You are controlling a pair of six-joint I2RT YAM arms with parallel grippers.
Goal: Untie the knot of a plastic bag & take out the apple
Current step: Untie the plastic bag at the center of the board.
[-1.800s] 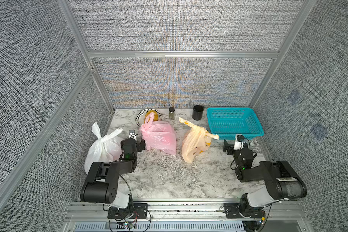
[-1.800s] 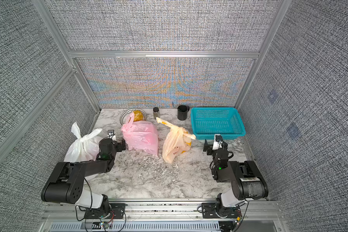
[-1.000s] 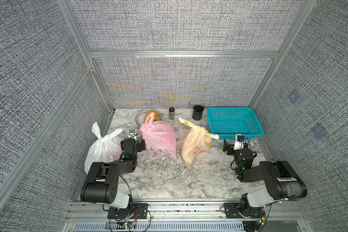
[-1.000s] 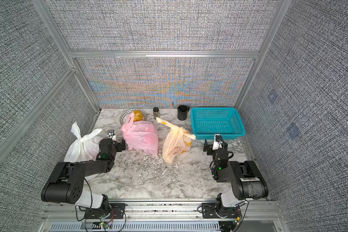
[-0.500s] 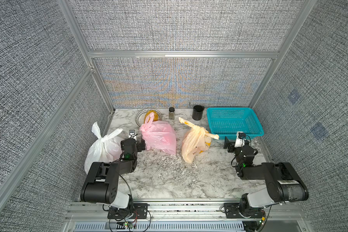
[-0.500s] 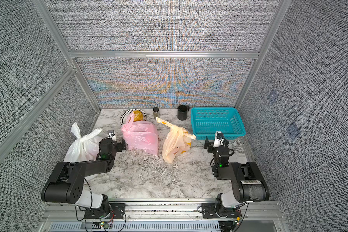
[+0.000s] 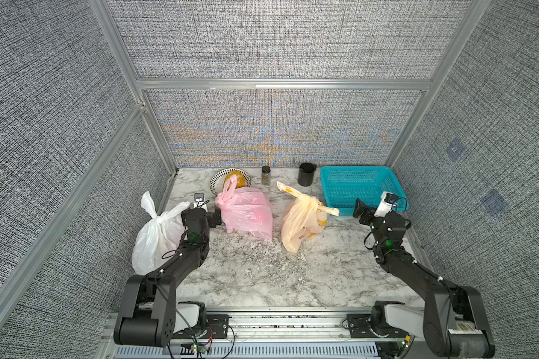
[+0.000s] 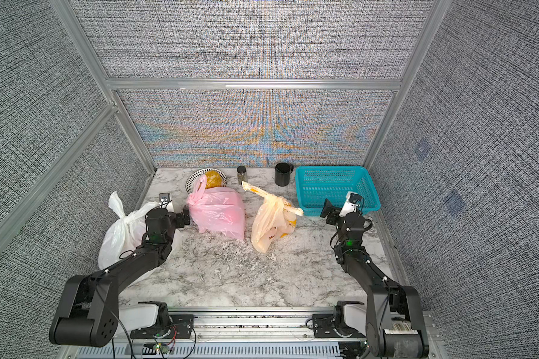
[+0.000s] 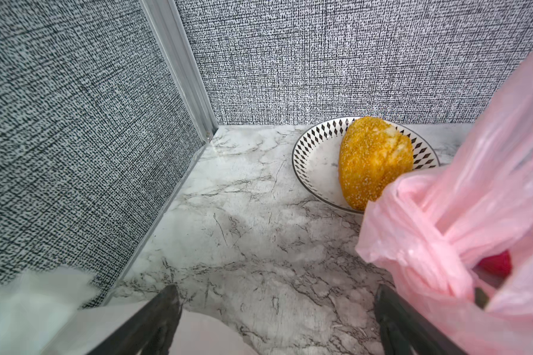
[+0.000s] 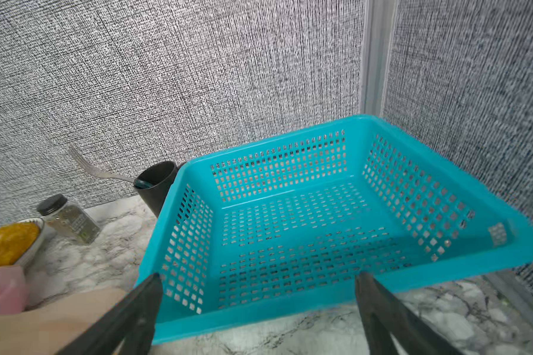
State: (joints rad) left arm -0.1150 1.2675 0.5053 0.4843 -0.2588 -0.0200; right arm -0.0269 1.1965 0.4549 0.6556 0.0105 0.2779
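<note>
- Bench (image 7: 262, 273): marble top, 3 tied bags in a row across the middle.
- Pink bag (image 7: 246, 214): mid-bench, left of centre. Its knot (image 7: 223, 200) was tied and sat on the bag's left side, loop standing up twd the far edge.
- Red object (image 9: 496, 264) showed through the pink film just under the knot in the L wrist view. Couldn't tell if it was the apple.
- White bag (image 7: 156, 236): at the left edge, tied, ears up.
- Orange bag (image 7: 299, 220): approx. centre, tied, with one tail pointing at the far edge and one at the basket.
- L gripper (image 9: 277, 307): jaws wide apart, nothing betw. them. It was raised betw. the white and pink bags, and pink film lay against one finger (image 9: 394, 313) in the wrist view.
- R gripper (image 10: 259, 295): jaws wide apart, nothing held. It was raised near the right edge, facing the basket's near wall, with the orange bag just beside it.
- Basket (image 7: 355, 169): teal, far right corner.
- Cup (image 7: 306, 174): black, far edge, touching the basket's left side in the R wrist view, w/ a fork (image 10: 90, 167) leaning out.
- Jar (image 7: 265, 175): dark lid, far edge, left of the cup.
- Plate (image 7: 215, 181): far edge left of the jar, behind the pink bag, carrying a yellow bun (image 9: 373, 159).
</note>
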